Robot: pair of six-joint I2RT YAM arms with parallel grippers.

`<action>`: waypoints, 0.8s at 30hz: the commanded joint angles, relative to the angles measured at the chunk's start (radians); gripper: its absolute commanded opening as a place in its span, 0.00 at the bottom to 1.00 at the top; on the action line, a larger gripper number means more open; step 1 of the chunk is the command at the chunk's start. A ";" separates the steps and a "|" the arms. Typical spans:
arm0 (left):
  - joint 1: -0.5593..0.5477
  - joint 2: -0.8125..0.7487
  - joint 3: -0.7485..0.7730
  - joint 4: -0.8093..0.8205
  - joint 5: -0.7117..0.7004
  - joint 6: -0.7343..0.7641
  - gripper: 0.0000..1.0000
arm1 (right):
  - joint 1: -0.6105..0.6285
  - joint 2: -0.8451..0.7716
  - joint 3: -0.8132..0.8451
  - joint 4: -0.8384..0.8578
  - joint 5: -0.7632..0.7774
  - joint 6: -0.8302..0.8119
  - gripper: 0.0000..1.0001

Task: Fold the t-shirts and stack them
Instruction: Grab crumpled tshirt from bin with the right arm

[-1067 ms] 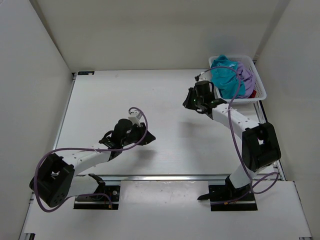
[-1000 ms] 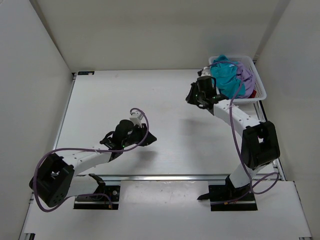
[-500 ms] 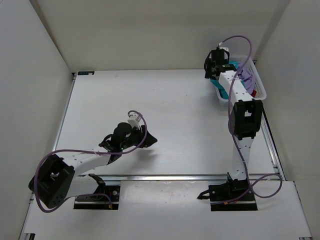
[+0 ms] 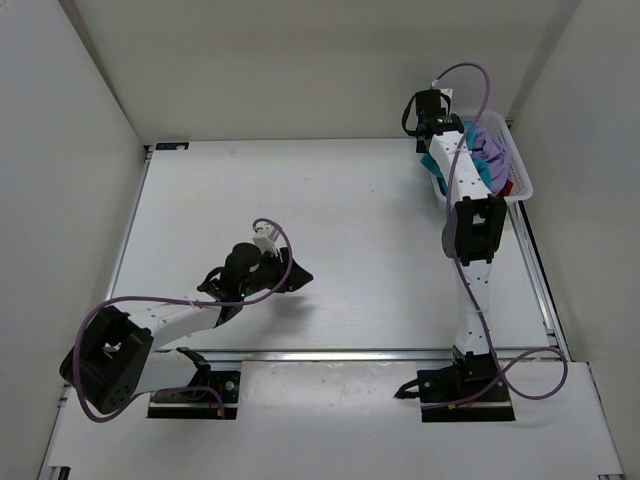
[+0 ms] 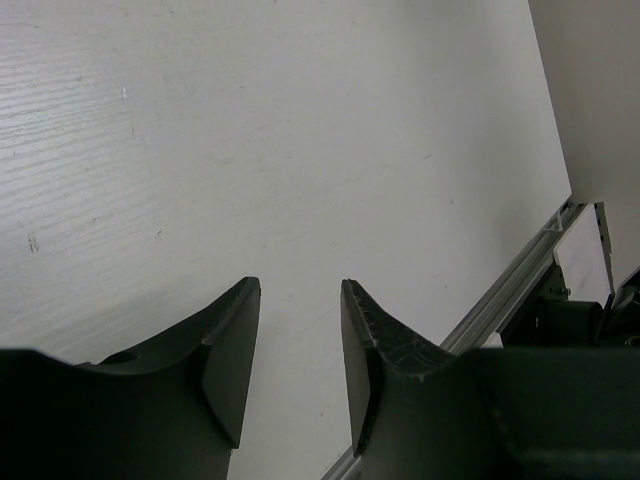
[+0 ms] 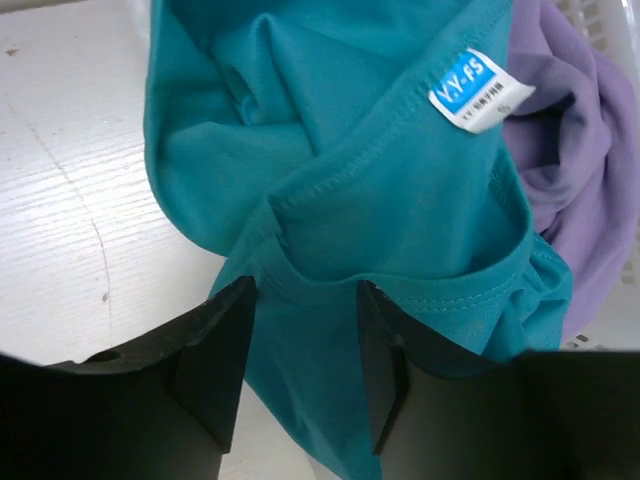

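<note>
The teal t-shirt [image 6: 350, 150] lies crumpled on top of the pile and hangs over the basket's left side [image 4: 438, 165]. The pale lavender t-shirt [image 6: 575, 170] is bunched beside it [image 4: 493, 143]. A bit of the dark red t-shirt [image 4: 507, 187] shows at the basket's near corner. My right gripper [image 6: 305, 300] hovers open just above the teal cloth, which shows through the gap between its fingers; from above, the right gripper [image 4: 428, 118] is at the basket's far left corner. My left gripper [image 5: 300, 300] stands open over bare table [image 4: 298, 277], holding nothing.
The white mesh basket [image 4: 521, 186] sits at the table's back right corner, near the right wall. A white label [image 6: 480, 90] marks the teal collar. A metal rail [image 5: 510, 290] runs along the table's near edge by the left gripper.
The right arm swung from mid-table out to the basket and its jaws opened over the teal shirt. The left gripper opened wider and barely moved.
</note>
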 commanded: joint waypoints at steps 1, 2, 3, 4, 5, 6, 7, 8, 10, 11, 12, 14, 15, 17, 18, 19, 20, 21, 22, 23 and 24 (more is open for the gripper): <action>0.004 -0.002 -0.013 0.035 0.019 -0.010 0.49 | 0.007 -0.003 0.033 -0.015 0.057 0.002 0.43; 0.004 0.002 -0.007 0.033 0.018 -0.008 0.47 | 0.005 -0.001 0.033 -0.015 0.064 0.008 0.41; 0.006 -0.001 -0.009 0.030 0.021 -0.008 0.49 | 0.005 -0.006 0.030 -0.018 0.060 0.011 0.37; 0.006 -0.002 -0.015 0.031 0.010 -0.005 0.48 | 0.004 -0.004 0.033 -0.017 0.052 0.014 0.37; 0.006 -0.002 -0.010 0.030 0.014 -0.002 0.48 | -0.003 -0.006 0.032 -0.020 0.036 0.015 0.32; 0.004 -0.002 -0.013 0.031 0.008 -0.007 0.49 | -0.007 0.002 0.030 -0.014 0.028 0.014 0.25; 0.006 -0.001 -0.010 0.030 0.010 -0.008 0.49 | -0.003 0.002 0.030 -0.018 0.011 0.014 0.22; 0.009 -0.005 -0.010 0.031 0.011 -0.008 0.48 | -0.006 0.005 0.039 -0.017 0.011 0.023 0.16; 0.012 -0.005 -0.018 0.030 0.011 -0.010 0.48 | -0.019 -0.003 0.048 -0.024 -0.009 0.029 0.08; 0.012 -0.005 -0.012 0.033 0.011 -0.010 0.49 | -0.021 -0.006 0.061 -0.023 -0.011 0.037 0.10; 0.018 -0.004 -0.016 0.024 0.019 -0.005 0.49 | -0.027 0.000 0.056 -0.024 -0.017 0.023 0.18; 0.015 -0.004 -0.016 0.035 0.016 -0.011 0.48 | -0.033 -0.016 0.061 -0.017 -0.033 0.023 0.39; 0.013 -0.004 -0.016 0.036 0.012 -0.014 0.49 | -0.030 -0.018 0.058 -0.017 -0.038 0.025 0.47; 0.013 -0.004 -0.015 0.036 0.008 -0.008 0.49 | -0.038 -0.018 0.050 -0.018 -0.087 0.029 0.49; 0.016 -0.005 -0.016 0.032 0.011 -0.014 0.49 | -0.039 -0.010 0.047 -0.023 -0.092 0.031 0.45; 0.012 -0.010 -0.013 0.036 0.010 -0.016 0.49 | -0.036 -0.004 0.047 -0.023 -0.098 0.029 0.39; 0.013 -0.014 -0.021 0.032 0.008 -0.016 0.48 | -0.036 -0.001 0.050 -0.027 -0.100 0.043 0.31; 0.018 -0.020 -0.018 0.033 0.005 -0.017 0.48 | -0.041 0.006 0.053 -0.032 -0.110 0.038 0.27; 0.013 -0.019 -0.018 0.024 0.007 -0.013 0.48 | -0.041 0.016 0.059 -0.041 -0.109 0.043 0.18; 0.023 -0.024 -0.018 0.031 0.007 -0.013 0.49 | -0.041 0.008 0.070 -0.037 -0.103 0.041 0.14; 0.015 -0.021 -0.013 0.025 0.005 -0.014 0.49 | -0.038 0.010 0.068 -0.026 -0.113 0.038 0.04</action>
